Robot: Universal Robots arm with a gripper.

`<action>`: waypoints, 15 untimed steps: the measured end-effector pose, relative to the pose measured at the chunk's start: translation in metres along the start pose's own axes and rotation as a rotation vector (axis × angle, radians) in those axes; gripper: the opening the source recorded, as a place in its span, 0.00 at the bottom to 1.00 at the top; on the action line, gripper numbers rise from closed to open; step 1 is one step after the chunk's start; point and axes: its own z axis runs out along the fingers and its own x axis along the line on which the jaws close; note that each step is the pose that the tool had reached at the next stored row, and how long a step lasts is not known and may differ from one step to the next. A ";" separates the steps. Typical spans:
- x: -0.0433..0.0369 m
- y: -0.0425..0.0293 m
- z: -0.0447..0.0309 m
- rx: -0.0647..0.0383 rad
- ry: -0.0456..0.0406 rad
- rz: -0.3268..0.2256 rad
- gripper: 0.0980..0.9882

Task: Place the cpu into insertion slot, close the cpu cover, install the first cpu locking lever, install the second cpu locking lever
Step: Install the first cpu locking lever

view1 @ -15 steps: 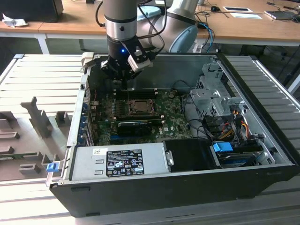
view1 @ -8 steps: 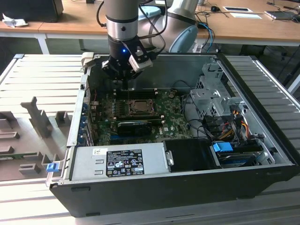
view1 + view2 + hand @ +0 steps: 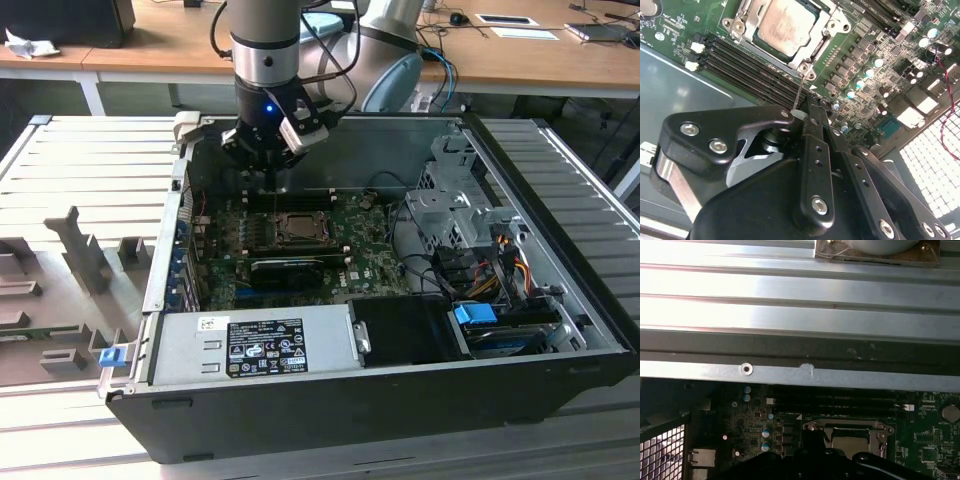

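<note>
Inside the insertion slot (image 3: 836, 21) lies the pale, square cpu (image 3: 787, 25).

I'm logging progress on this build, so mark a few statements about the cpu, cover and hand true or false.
1. The cpu sits in the slot. True.
2. The cover stands raised. False: it lies flat around the cpu.
3. The hand is wide open. False: it is shut on a thin lever at the slot's corner.
4. The hand hangs above the motherboard. True.
</note>
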 end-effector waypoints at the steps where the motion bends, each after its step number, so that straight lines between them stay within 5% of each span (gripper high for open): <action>1: -0.0006 0.0000 0.0000 0.000 0.0000 0.000 0.01; 15: -0.0138 -0.0008 0.0023 0.000 -0.0002 0.000 0.01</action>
